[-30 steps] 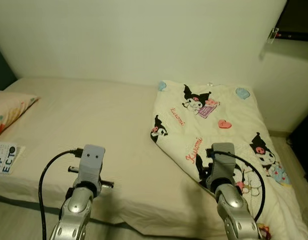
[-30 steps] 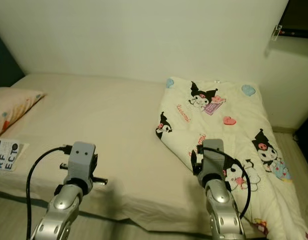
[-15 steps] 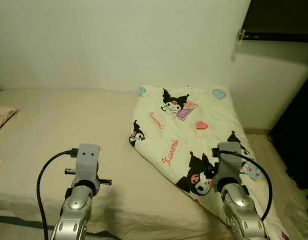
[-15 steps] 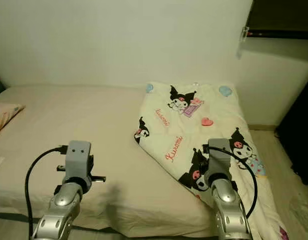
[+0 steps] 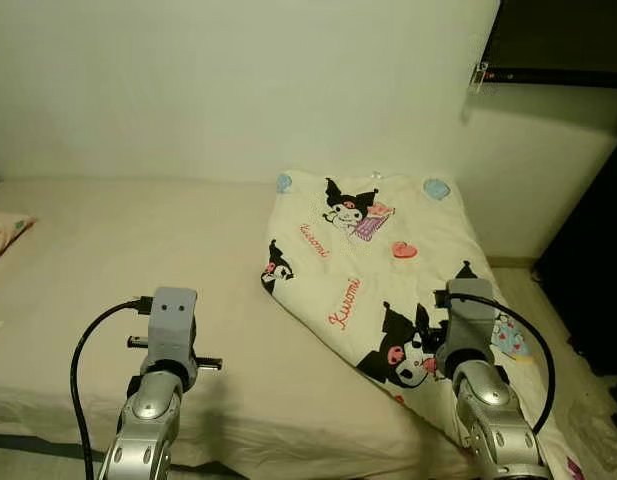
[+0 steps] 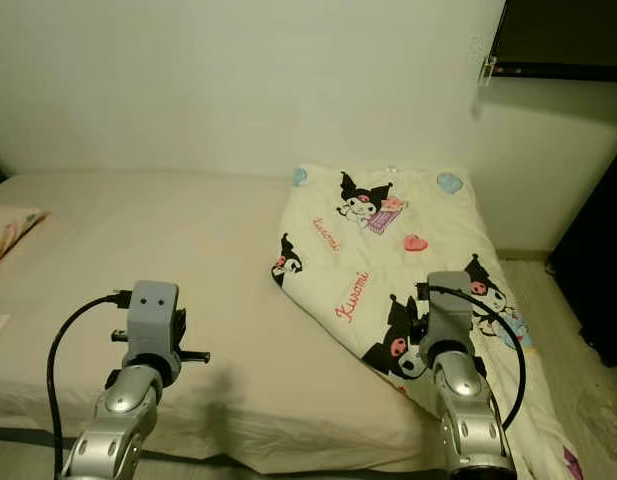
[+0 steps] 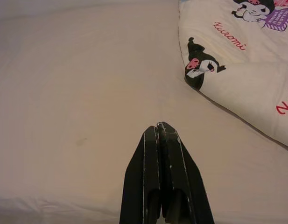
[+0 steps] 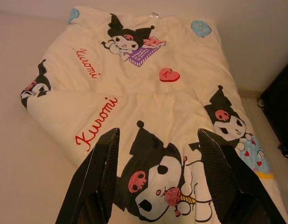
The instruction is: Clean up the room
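Nearest the head camera, at 7 o'clock, the left gripper [image 7: 163,135] is raised over the bare sheet, its two black fingers pressed together with nothing between them. At 5 o'clock the right gripper [image 8: 158,154] is held over the near part of the blanket [image 5: 388,270], fingers spread wide apart and empty; the wrist view looks obliquely forward across the blanket, a printed cartoon figure between the fingers.

Mid-field: the blanket, cream with black cartoon characters and red lettering, lies skewed across the right end of the bed [image 5: 138,240], running from 12 o'clock at the wall down to 4 o'clock, where its lower part droops over the mattress edge towards the floor. Its left corner is folded under at about 11 o'clock of the right arm. The pillow [image 5: 3,232] sits at the far left edge, 9 o'clock.

Far field: plain wall, and a dark shelf [image 5: 558,70] at 1 o'clock.

Assessed risks:
- The blanket is likely the item to straighten. A pinch taken on the flat middle would probably gather only a shallow fold, which may slip out under load.
- Pulling from the near edge could drag the overhanging part further off the bed, as much of its weight seems to hang there.
- The left gripper would need opening before it can assist; a one-sided pull risks worsening the skew.
- The right arm's cable loop [image 5: 528,340] hangs close to the fabric and could snag.
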You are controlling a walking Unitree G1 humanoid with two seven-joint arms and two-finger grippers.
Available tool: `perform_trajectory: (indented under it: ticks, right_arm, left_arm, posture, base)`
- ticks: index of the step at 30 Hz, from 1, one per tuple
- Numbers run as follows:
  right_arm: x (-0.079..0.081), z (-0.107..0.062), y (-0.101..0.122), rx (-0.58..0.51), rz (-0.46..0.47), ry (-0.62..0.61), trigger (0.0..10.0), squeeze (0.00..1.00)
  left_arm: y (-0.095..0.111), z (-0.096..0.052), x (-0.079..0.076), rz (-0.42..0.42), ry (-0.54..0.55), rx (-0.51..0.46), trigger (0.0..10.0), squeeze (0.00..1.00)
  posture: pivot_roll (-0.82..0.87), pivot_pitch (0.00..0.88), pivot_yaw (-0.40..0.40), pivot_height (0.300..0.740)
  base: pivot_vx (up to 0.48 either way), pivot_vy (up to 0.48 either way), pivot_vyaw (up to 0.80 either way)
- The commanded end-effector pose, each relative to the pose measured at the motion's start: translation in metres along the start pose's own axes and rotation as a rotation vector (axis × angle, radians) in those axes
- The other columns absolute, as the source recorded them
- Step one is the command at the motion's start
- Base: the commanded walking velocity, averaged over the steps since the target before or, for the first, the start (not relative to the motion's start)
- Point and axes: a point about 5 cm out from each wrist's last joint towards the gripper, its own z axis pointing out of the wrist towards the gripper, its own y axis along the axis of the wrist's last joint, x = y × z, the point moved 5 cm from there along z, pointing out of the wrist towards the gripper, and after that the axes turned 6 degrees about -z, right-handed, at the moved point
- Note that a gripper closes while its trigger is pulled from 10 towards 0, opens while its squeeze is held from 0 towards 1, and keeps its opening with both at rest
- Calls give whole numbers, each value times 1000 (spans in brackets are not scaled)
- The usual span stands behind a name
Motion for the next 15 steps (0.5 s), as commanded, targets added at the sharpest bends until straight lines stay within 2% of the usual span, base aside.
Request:
perform_trajectory:
  ticks: [1, 15]
  right_arm:
    - [1, 0, -7, 27, 3, 7, 10000, 0]
    - [-1, 0, -8, 29, 5, 9, 10000, 0]
  left_arm:
    - [-6, 0, 3, 17, -1, 19, 10000, 0]
    - [-7, -1, 0, 12, -10, 20, 10000, 0]
  posture:
    - [-109, 99, 22, 674]
    - [-107, 105, 20, 619]
  base:
    - [0, 0, 0]
    - [0, 0, 0]
